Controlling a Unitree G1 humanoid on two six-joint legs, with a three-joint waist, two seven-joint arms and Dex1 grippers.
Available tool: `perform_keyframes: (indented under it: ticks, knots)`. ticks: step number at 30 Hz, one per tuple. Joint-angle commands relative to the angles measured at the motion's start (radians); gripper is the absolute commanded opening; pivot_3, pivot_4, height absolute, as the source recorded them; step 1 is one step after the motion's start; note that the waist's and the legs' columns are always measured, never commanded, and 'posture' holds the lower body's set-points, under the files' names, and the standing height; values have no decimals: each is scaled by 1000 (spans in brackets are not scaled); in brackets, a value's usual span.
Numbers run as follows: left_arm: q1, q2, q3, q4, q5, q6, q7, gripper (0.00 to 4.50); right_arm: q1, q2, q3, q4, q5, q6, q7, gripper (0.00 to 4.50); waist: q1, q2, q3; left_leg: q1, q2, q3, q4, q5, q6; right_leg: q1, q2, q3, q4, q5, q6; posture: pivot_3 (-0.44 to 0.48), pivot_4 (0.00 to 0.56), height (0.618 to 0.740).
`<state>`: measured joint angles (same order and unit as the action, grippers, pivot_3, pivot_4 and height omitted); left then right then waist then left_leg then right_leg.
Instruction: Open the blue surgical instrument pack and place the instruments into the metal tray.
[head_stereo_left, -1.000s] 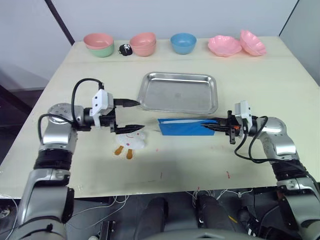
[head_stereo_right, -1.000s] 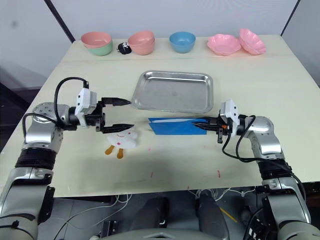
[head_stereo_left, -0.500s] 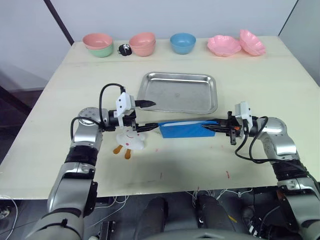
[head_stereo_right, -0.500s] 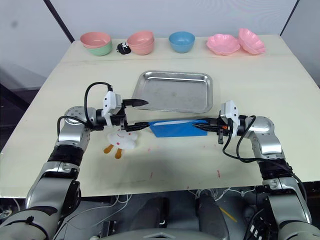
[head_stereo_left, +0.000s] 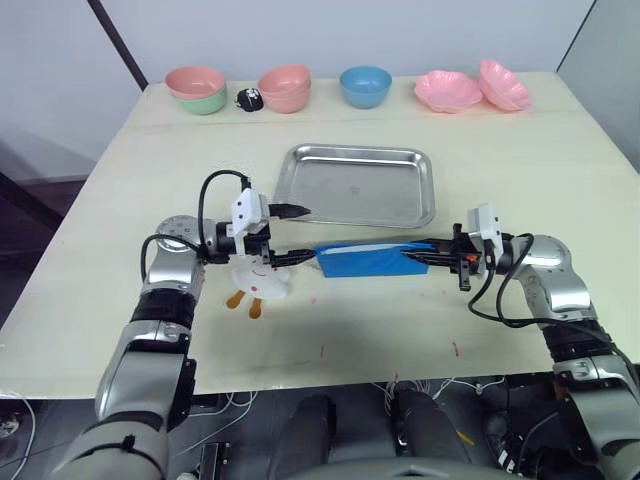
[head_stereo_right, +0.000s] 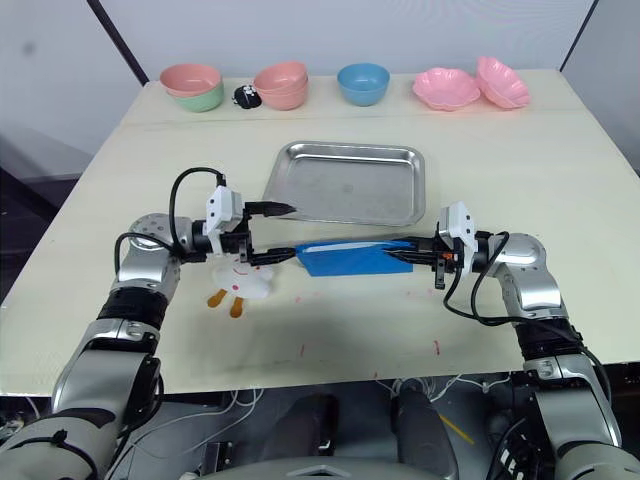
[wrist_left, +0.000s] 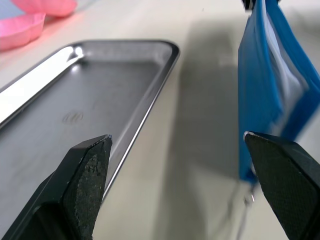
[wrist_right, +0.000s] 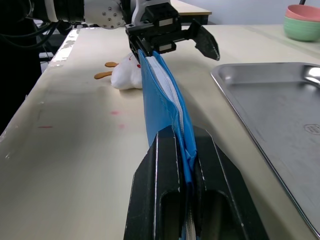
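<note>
The blue surgical instrument pack (head_stereo_left: 365, 260) is held on edge just in front of the metal tray (head_stereo_left: 350, 185), its whitish inner face showing along the top. My right gripper (head_stereo_left: 410, 255) is shut on the pack's right end (wrist_right: 165, 105). Open at the pack's left end is my left gripper (head_stereo_left: 307, 233); its near finger is at the pack's corner, the far finger toward the tray. In the left wrist view the pack (wrist_left: 260, 85) stands beside one finger (wrist_left: 285, 170), outside the gap. The tray holds nothing. The instruments are hidden.
A white plush toy (head_stereo_left: 258, 280) lies under my left gripper's wrist. Along the table's back edge stand a pink-on-green bowl stack (head_stereo_left: 197, 88), a small black-and-white object (head_stereo_left: 250, 98), pink bowls (head_stereo_left: 286, 88), a blue bowl (head_stereo_left: 366, 86) and two pink dishes (head_stereo_left: 450, 90).
Over the last second my left gripper moved right, from beside the toy to the pack's left end, staying open. The right gripper kept its hold and barely moved.
</note>
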<state>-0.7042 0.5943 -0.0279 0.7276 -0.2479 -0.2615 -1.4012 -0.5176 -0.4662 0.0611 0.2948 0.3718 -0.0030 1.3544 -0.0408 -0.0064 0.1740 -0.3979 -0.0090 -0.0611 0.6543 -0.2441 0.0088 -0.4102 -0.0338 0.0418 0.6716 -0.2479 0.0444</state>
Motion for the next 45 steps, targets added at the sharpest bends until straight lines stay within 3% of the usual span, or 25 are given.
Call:
perform_keyframes:
  ticks: [1, 11, 28, 31, 35, 36, 39, 45]
  knots:
    - [-25, 33, 34, 2, -11, -23, -20, 4483, -7, -1, -15, -15, 18, -8, 4, 0, 0, 0, 0, 0, 0, 0, 0, 0, 0, 0, 0, 0, 0, 0, 0, 0, 150, 740]
    - [12, 28, 25, -112, -58, 81, -99, 4483, -21, 6, -14, 9, 15, -19, 9, 0, 0, 0, 0, 0, 0, 0, 0, 0, 0, 0, 0, 0, 0, 0, 0, 0, 150, 740]
    - [-37, -74, -2, -16, 8, 8, -75, 4483, -18, 6, -10, -9, 21, -6, 15, 0, 1, 0, 0, 0, 0, 0, 0, 0, 0, 0, 0, 0, 0, 0, 0, 0, 150, 740]
    - [-37, -82, 3, -17, -8, 18, -85, 3711, -16, 5, -11, -11, 22, -5, 14, 0, 1, 0, 0, 0, 0, 0, 0, 0, 0, 0, 0, 0, 0, 0, 0, 0, 150, 740]
    - [-20, -85, 3, -46, -37, 59, -134, 1685, -12, 4, -12, -12, 22, -5, 13, 0, 0, 0, 0, 0, 0, 0, 0, 0, 0, 0, 0, 0, 1, 0, 0, 0, 150, 740]
    - [-16, -85, 2, -52, -42, 68, -141, 1455, -11, 4, -11, -13, 21, -5, 13, 0, 0, 0, 0, 0, 0, 0, 0, 0, 0, 0, 0, 0, 1, 0, 0, 0, 150, 740]
    - [-5, -85, 1, -68, -50, 89, -155, 64, -10, 5, -10, -15, 21, -3, 11, 0, 0, 0, 0, 0, 0, 0, 0, 0, 0, 0, 0, 0, 1, 0, 0, 0, 150, 740]
    - [21, -79, -5, -119, -68, 152, -168, 26, 7, -15, -4, -50, 32, 69, 12, 0, 0, 0, 0, 0, 0, 0, 0, 0, 0, 0, 0, 0, 1, 0, 0, 0, 150, 740]
